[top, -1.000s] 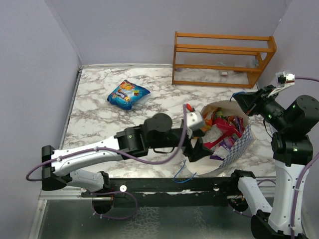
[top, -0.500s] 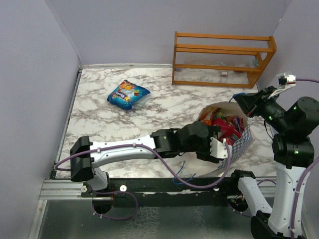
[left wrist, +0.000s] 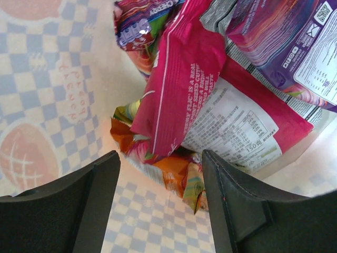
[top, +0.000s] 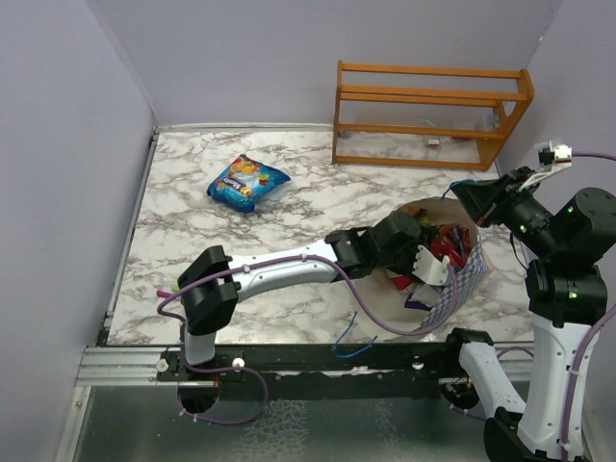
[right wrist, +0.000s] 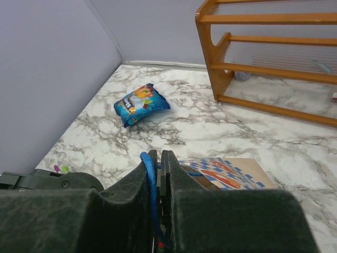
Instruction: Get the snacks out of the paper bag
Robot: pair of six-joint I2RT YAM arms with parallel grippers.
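Note:
The paper bag (top: pixel 468 280) lies open at the right, chequered outside and cream inside, with several snacks in it. My left gripper (top: pixel 430 266) is inside its mouth, open and empty (left wrist: pixel 160 203). Just ahead of the jaws lie a red-pink packet with a white panel (left wrist: pixel 210 110), a purple packet (left wrist: pixel 287 42) and an orange wrapper (left wrist: pixel 176 176). My right gripper (top: pixel 464 198) is shut on the bag's blue cord handle (right wrist: pixel 152 182) at the far rim, holding it up. A blue chip bag (top: pixel 248 182) lies on the table at the far left, also in the right wrist view (right wrist: pixel 141 103).
An orange wooden rack (top: pixel 428 114) stands at the back right against the wall. A second blue cord handle (top: pixel 354 345) lies on the marble near the front edge. Pink and green pens (right wrist: pixel 59 168) lie by the left wall.
My left arm has stretched further right and its gripper has gone deeper into the bag's mouth. The right gripper has kept its hold on the handle.

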